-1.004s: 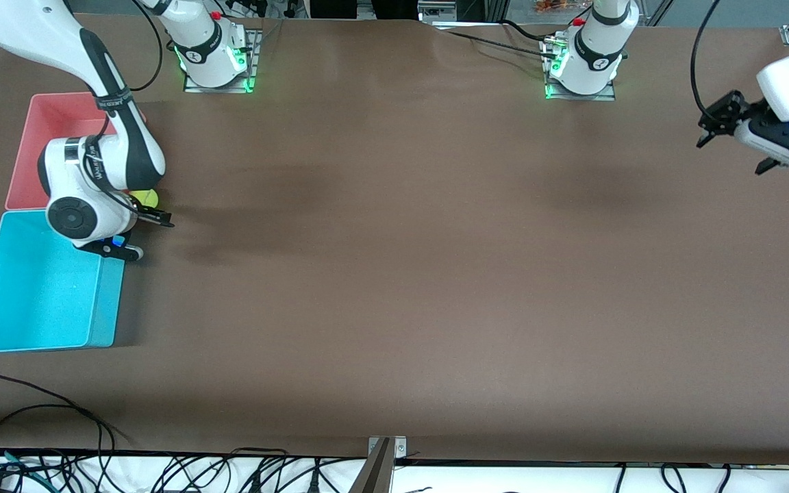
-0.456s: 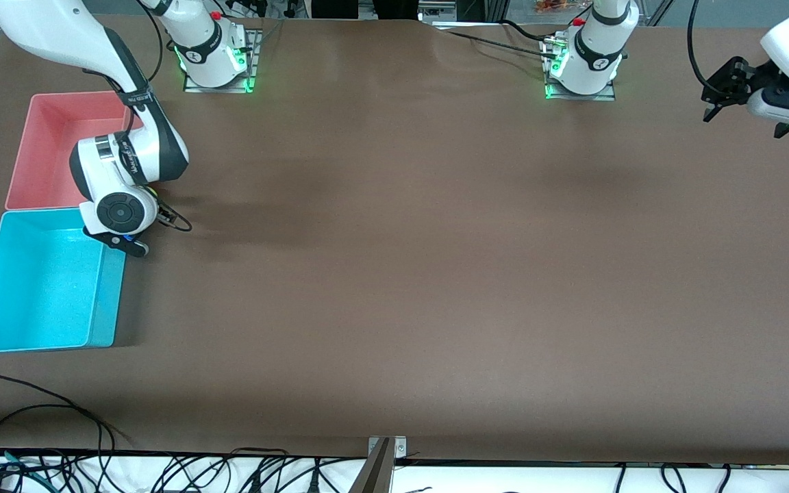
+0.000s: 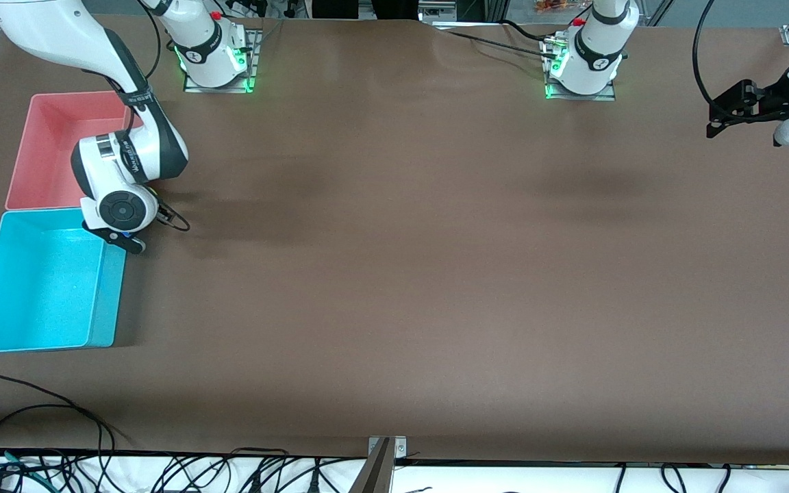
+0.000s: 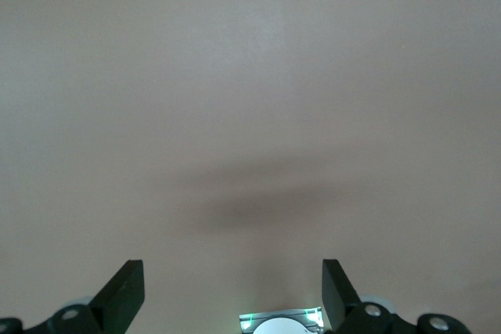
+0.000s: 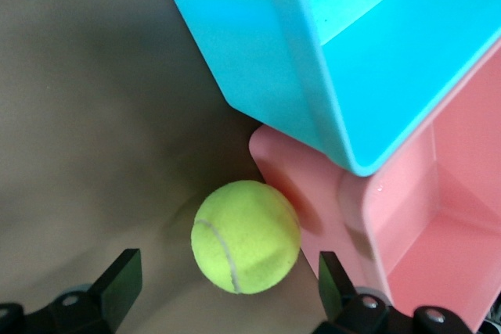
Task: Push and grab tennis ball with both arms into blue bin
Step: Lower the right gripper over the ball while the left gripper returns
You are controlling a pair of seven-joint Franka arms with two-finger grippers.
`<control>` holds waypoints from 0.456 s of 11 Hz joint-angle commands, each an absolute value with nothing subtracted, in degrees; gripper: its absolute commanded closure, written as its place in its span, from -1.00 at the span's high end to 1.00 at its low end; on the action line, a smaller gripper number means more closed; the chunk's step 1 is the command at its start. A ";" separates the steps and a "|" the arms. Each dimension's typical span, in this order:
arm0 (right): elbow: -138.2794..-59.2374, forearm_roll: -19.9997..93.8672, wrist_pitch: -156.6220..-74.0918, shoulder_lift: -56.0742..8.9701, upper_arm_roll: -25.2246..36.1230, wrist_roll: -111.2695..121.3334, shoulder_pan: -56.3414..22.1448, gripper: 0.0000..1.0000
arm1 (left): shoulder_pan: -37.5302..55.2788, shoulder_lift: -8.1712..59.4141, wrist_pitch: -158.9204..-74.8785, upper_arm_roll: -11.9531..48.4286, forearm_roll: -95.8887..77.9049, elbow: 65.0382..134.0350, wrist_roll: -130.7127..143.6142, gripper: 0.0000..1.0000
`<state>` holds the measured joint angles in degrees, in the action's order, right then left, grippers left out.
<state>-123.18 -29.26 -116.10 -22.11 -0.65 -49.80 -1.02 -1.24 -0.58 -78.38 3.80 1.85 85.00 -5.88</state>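
Ball: your tennis ball (image 5: 246, 237) sits low in frame between the open right gripper (image 5: 221, 287) fingers, touching the pink bin (image 5: 407, 224), blue bin (image 5: 313, 52) just above. Left gripper (image 4: 233, 291) waits open, over bare table at the left arm's end.

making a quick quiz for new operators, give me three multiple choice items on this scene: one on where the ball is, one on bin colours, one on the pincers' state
1. Where is the ball?
A. in the blue bin
B. on the table against the pink bin's corner
C. in the left pincer

2. What colours are the two bins?
A. blue and pink
B. both blue
C. green and pink

3. How does the right pincer stand?
A. shut on the ball
B. open, ball between its fingers, not gripped
C. shut, empty

Answers:
1 B: the right wrist view shows the ball on the table touching the pink bin, outside both bins.
2 A: the blue bin lies beside the pink one, nearer the front camera.
3 B: both fingers stand clear of the ball. The left pincer waits open over bare table.
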 commanded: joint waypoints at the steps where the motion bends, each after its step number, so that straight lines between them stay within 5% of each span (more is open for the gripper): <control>1: -126.03 -32.77 -119.35 -21.71 -0.62 -53.61 -0.88 1.00 | 1.14 -0.26 -77.08 1.93 0.79 84.29 -1.25 1.00; 2: -126.12 -33.22 -119.62 -21.88 -0.62 -53.79 -0.88 0.85 | 1.06 -0.26 -76.99 1.93 -0.08 84.29 -0.10 1.00; 5: -126.56 -33.49 -119.88 -22.15 -0.53 -53.88 -0.70 0.83 | 0.35 -0.44 -76.99 2.02 -0.53 84.64 -0.09 1.00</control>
